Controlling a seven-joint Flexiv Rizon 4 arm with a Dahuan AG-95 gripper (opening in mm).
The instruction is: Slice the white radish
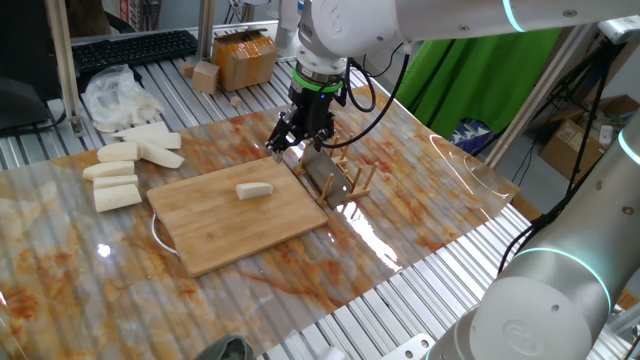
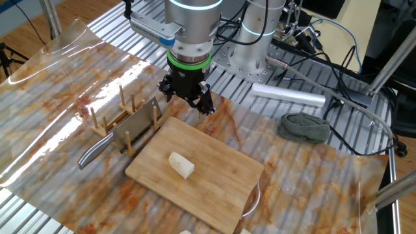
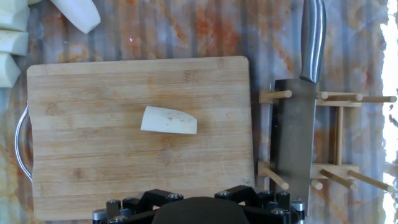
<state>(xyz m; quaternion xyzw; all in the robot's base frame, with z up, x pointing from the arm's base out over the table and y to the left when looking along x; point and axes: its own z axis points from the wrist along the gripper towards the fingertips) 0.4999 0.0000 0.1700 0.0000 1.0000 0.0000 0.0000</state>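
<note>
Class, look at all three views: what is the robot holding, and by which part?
Nothing. The end effector hangs empty above the table; the knife sits in its rack, the radish on the board.

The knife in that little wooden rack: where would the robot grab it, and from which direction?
Probably by the metal handle, coming down from above. The knife sits on edge between the wooden rack's pegs, with the handle sticking out past the rack, clear of the pegs. The gripper hovers nearby.

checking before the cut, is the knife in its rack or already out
In the rack. The knife rests on edge between the wooden rack's pegs, and the gripper hovers apart from it, holding nothing.
</note>
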